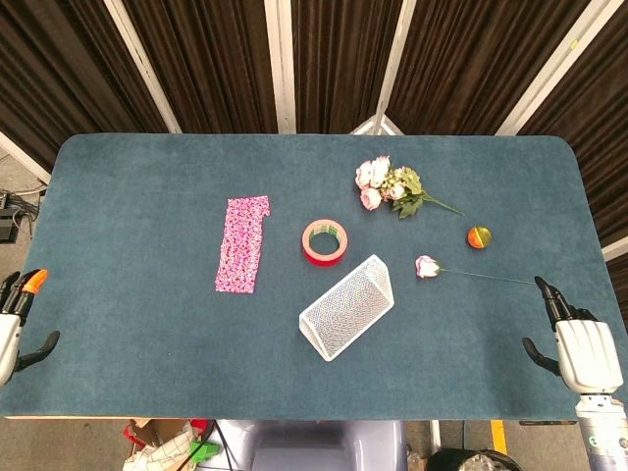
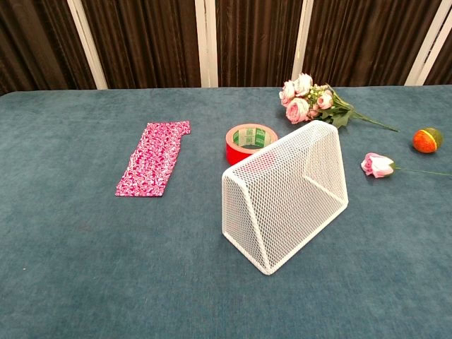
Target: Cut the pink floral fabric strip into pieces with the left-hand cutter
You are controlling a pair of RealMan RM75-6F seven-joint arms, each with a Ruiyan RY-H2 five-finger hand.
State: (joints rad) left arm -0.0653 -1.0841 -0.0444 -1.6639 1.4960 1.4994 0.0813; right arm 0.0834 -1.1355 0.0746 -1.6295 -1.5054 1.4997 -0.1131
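Observation:
The pink floral fabric strip [image 1: 242,243] lies flat on the blue table, left of centre, also seen in the chest view [image 2: 153,167]. My left hand [image 1: 14,326] shows only in part at the table's near left edge, far from the strip. An orange-tipped piece [image 1: 35,281] sits at its fingers; whether this is the cutter and whether it is held is unclear. My right hand [image 1: 585,351] hovers at the near right corner, fingers stretched forward and thumb apart, holding nothing. Neither hand appears in the chest view.
A red tape roll [image 1: 325,241] sits right of the strip, with a white wire-mesh basket [image 1: 345,306] lying on its side just before it. A rose bouquet [image 1: 390,186], a single rose [image 1: 427,266] and an orange ball [image 1: 479,236] lie toward the right.

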